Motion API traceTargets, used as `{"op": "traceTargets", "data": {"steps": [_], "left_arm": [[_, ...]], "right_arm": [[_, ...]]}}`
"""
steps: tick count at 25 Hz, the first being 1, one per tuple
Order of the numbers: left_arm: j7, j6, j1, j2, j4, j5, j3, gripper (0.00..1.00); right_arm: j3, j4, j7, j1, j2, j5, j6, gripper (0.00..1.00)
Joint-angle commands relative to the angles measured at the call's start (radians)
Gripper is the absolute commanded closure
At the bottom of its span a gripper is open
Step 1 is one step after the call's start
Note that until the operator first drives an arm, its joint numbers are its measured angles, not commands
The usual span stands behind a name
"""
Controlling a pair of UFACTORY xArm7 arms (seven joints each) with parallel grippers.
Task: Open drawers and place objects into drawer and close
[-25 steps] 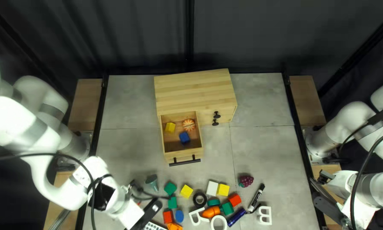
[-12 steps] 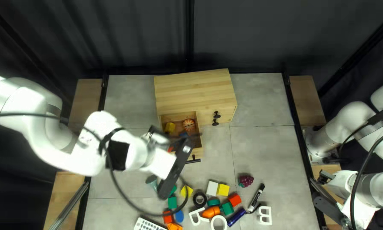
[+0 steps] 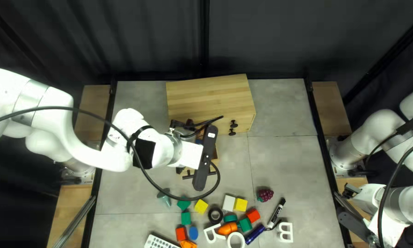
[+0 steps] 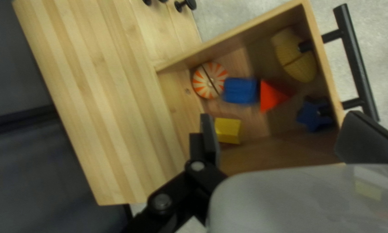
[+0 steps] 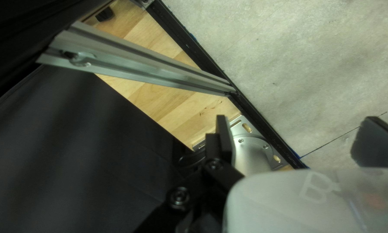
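My left gripper (image 3: 205,158) hangs over the pulled-out drawer (image 3: 217,155) of the wooden cabinet (image 3: 211,96); its tips are hidden there. In the left wrist view my left gripper (image 4: 286,138) is open, nothing between its fingers. Ahead, inside the drawer (image 4: 232,36), are an orange-and-white round piece (image 4: 209,80), a blue block (image 4: 240,90), a red triangle (image 4: 272,96), a yellow block (image 4: 228,130), a ribbed yellow piece (image 4: 295,58) and a blue star (image 4: 311,116). My right gripper (image 3: 353,225) stays at the table's right edge; in its wrist view the gripper (image 5: 299,140) is open and empty.
Loose things lie along the near side: yellow block (image 3: 201,206), white block (image 3: 229,202), grape bunch (image 3: 264,195), marker (image 3: 276,213), carrot (image 3: 227,228), grey-green funnel (image 3: 164,196). The black drawer handle (image 4: 356,60) sticks out in front. My left arm's cable loops low over the table.
My left arm has swung from the near left up over the drawer. A red piece showed beside its gripper half a second ago; the wrist view now shows the red triangle apart from the fingers.
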Motion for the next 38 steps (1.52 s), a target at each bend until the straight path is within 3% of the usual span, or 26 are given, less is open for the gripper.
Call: {"op": "traceTargets", "data": {"steps": [1, 5, 8, 13, 17, 26, 38], "left_arm": [[0.092, 0.089, -0.091, 0.021, 0.033, -0.124, -0.041, 0.00], [0.193, 0.044, -0.142, -0.003, -0.052, -0.206, -0.042, 0.03], [0.293, -0.010, -0.166, 0.058, -0.068, -0.216, -0.055, 0.00], [0.479, -0.078, -0.159, 0.157, -0.081, -0.195, -0.040, 0.00], [0.561, -0.069, -0.148, 0.241, -0.039, -0.164, -0.032, 0.00], [0.561, -0.095, -0.156, 0.375, -0.008, -0.099, -0.028, 0.00], [0.600, -0.160, -0.134, 0.420, -0.057, -0.038, 0.002, 0.06]], "right_arm": [[0.000, 0.000, 0.000, 0.000, 0.000, 0.000, 0.000, 0.00], [0.000, 0.000, 0.000, 0.000, 0.000, 0.000, 0.000, 0.00], [0.000, 0.000, 0.000, 0.000, 0.000, 0.000, 0.000, 0.00], [0.000, 0.000, 0.000, 0.000, 0.000, 0.000, 0.000, 0.00], [0.000, 0.000, 0.000, 0.000, 0.000, 0.000, 0.000, 0.00], [0.000, 0.000, 0.000, 0.000, 0.000, 0.000, 0.000, 0.00], [0.000, 0.000, 0.000, 0.000, 0.000, 0.000, 0.000, 0.00]]}}
